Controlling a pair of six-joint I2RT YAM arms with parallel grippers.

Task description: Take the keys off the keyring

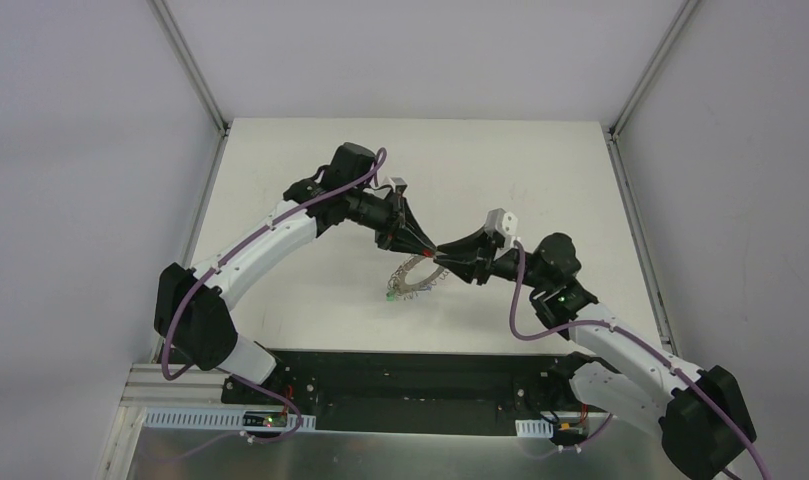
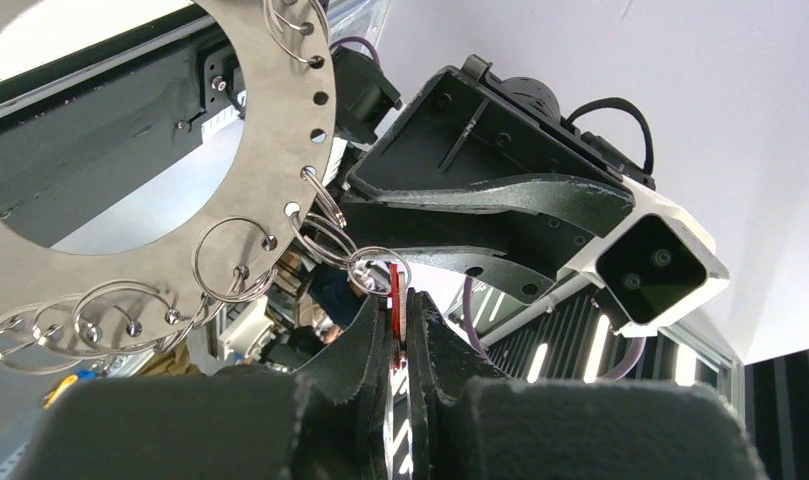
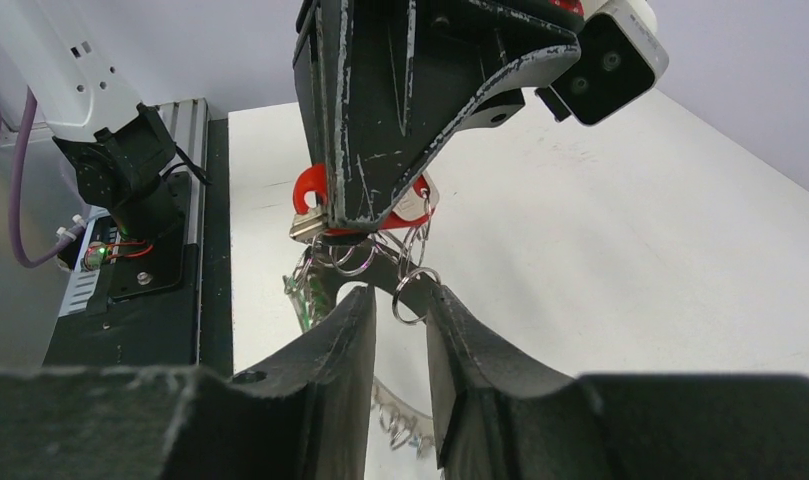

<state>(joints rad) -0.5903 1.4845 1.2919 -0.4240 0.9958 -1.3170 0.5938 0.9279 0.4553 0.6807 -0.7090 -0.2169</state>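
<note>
The keyring point(image 1: 412, 280) is a wide flat silvery metal ring with holes along its band, many carrying a small split ring. It is held tilted above the white table. My left gripper point(image 1: 427, 250) is shut on a key with a red tag point(image 2: 395, 290), which hangs on a split ring at the keyring's edge point(image 2: 260, 150). My right gripper point(image 1: 442, 262) meets it from the right, its fingertips point(image 3: 360, 300) slightly apart near the keyring's band point(image 3: 385, 270). The red tag point(image 3: 310, 185) shows under the left fingers. A green-tagged key point(image 3: 302, 295) hangs at the ring's low end.
The arms' black base plate point(image 1: 410, 375) and a cable rail run along the near table edge. The table point(image 1: 540, 170) has aluminium frame posts at its far corners and grey walls on three sides.
</note>
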